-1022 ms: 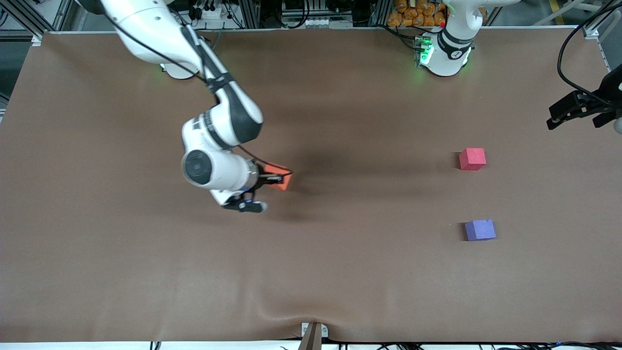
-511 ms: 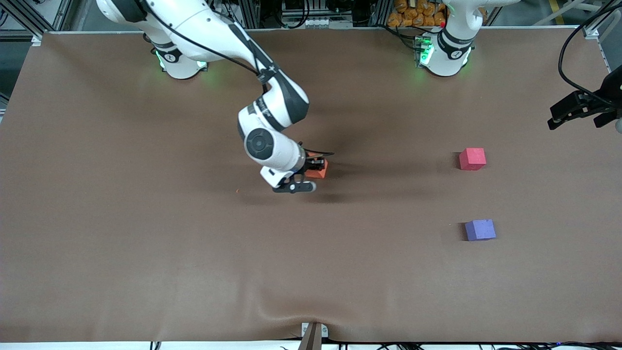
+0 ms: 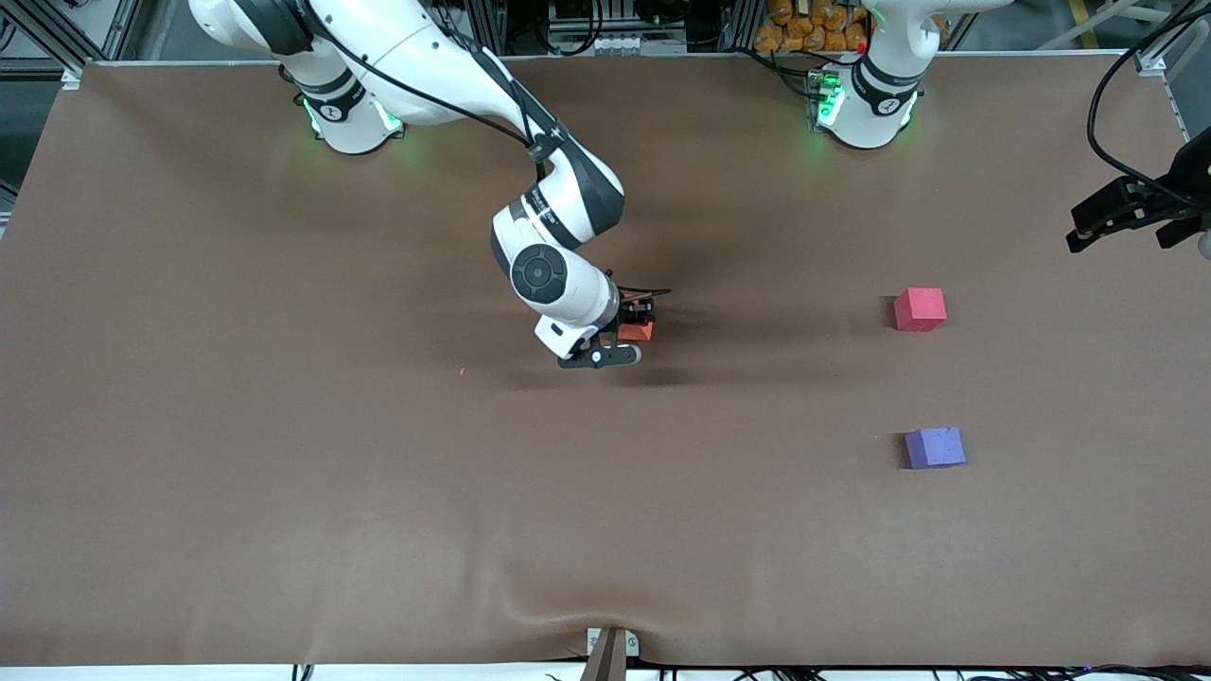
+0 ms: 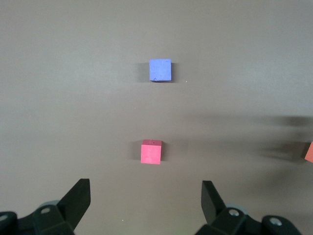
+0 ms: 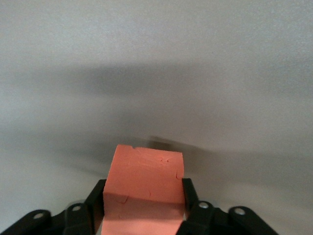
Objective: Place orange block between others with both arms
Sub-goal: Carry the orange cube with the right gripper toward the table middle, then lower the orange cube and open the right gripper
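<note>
Brown table, filling the front view, both arm bases along its top edge.

Right arm: stretched out from its base and bent down over the middle of the table. Left arm: upright at its base, waiting.

Left gripper hanging over the left arm's end of the table. Seen in the left wrist view with both fingers spread wide and nothing between them, looking down on the two blocks there.

Right gripper low over the table's middle, fingers pinching the orange block. In the right wrist view, one black finger against each side of the orange block. Cannot tell whether the cube's underside touches the cloth.

Red block flat on the table toward the left arm's end, farther from the front camera than the purple block. Bare cloth between the two, well apart from the orange one. Same pair in the left wrist view: red block, purple block, and a sliver of the orange block at the frame's edge.
</note>
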### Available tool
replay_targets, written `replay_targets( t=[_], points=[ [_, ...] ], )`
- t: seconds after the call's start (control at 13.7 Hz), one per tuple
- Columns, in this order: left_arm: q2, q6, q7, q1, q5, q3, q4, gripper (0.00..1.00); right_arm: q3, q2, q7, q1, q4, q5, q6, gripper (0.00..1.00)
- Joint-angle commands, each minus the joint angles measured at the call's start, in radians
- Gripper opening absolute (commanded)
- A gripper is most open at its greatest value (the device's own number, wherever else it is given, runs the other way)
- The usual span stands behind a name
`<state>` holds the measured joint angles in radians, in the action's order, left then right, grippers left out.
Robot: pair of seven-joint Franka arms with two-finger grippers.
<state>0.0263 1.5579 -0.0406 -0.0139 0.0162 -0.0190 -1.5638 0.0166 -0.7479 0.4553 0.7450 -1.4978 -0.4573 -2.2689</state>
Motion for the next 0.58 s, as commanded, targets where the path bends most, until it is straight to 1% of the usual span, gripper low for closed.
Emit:
replay_targets(
  t=[0.0,0.15,0.29,0.44,0.51],
  points=[
    [0.000,-0.001,0.013,-0.008,0.005,-0.004,0.011,1.00,-0.017,-0.010,-0.001,0.005,0.033,-0.024,0.002,1.00],
    [0.000,0.001,0.013,-0.008,0.005,-0.004,0.011,1.00,-0.017,0.013,-0.009,-0.004,0.034,-0.026,0.011,1.00],
    [0.000,0.001,0.013,-0.008,0.005,-0.004,0.011,1.00,-0.021,0.071,-0.009,-0.038,0.027,-0.018,0.050,1.00],
    [0.000,0.001,0.013,-0.008,0.005,-0.004,0.010,1.00,-0.024,0.160,-0.010,-0.082,0.025,-0.005,0.196,1.00],
    [-0.003,0.001,0.013,-0.006,0.005,-0.004,0.010,1.00,-0.024,0.218,-0.010,-0.114,0.022,0.041,0.277,1.00]
  ],
)
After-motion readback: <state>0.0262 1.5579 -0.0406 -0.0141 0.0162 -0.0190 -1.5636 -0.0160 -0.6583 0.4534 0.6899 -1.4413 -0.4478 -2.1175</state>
